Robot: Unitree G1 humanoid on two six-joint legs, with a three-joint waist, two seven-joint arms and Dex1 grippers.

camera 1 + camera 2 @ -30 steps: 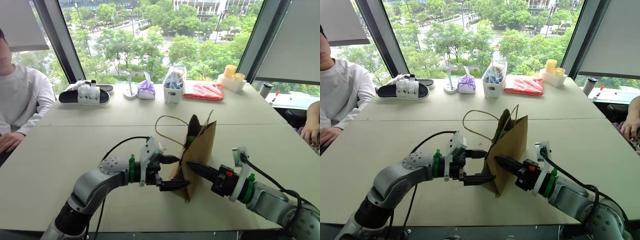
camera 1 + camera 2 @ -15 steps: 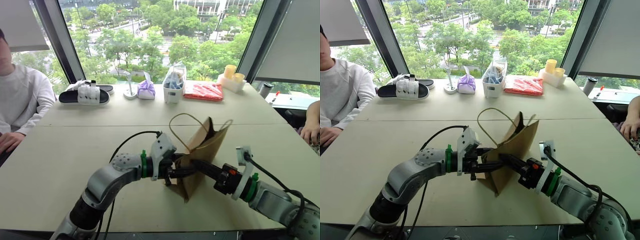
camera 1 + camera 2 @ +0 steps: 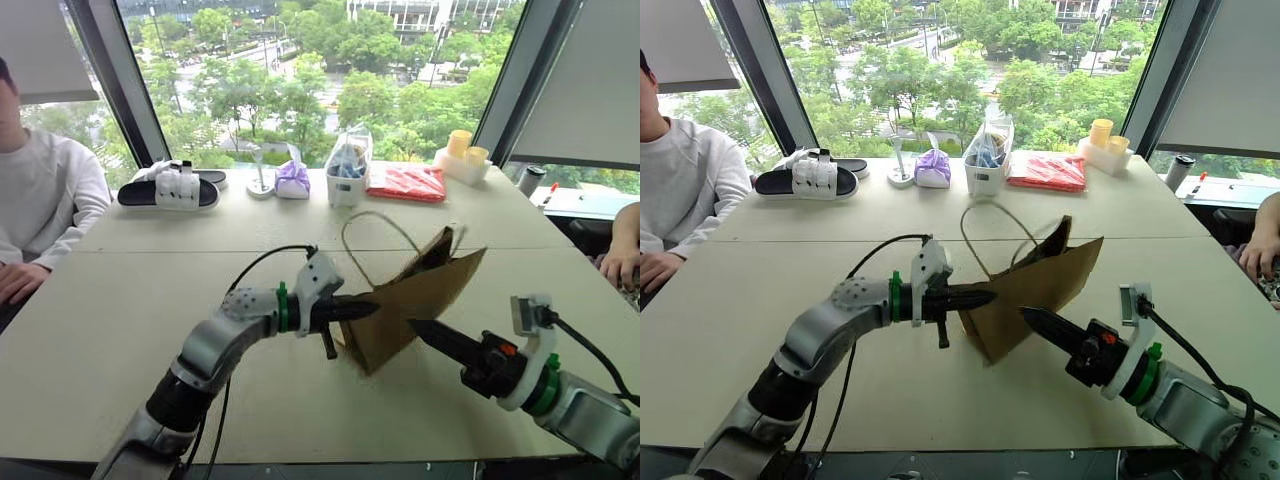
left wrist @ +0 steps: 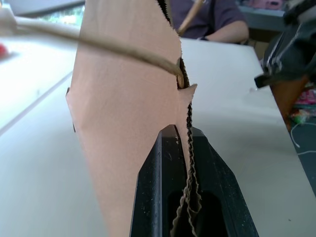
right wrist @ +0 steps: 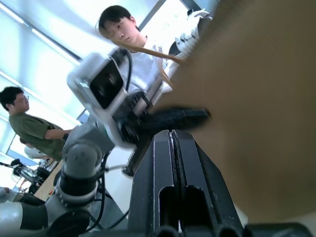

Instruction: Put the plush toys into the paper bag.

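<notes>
Head views: the paper bag (image 3: 415, 305) leans tilted near the middle of the desk (image 3: 120, 300), its cord handle (image 3: 375, 235) looping above the mouth, with the left gripper (image 3: 365, 309) pinching the bag's edge and the right gripper (image 3: 425, 330), fingers pressed together and holding nothing, just beside the bag's lower side; no plush toy can be made out. Left wrist view: the fingers (image 4: 153, 173) clamp the serrated top rim of the paper bag (image 4: 123, 98), a light, thin, easily creased sheet that probably holds best at this rim or the cord. Right wrist view: the closed fingers (image 5: 170, 163) point at the brown bag wall (image 5: 256, 98), likely to flex if pushed.
</notes>
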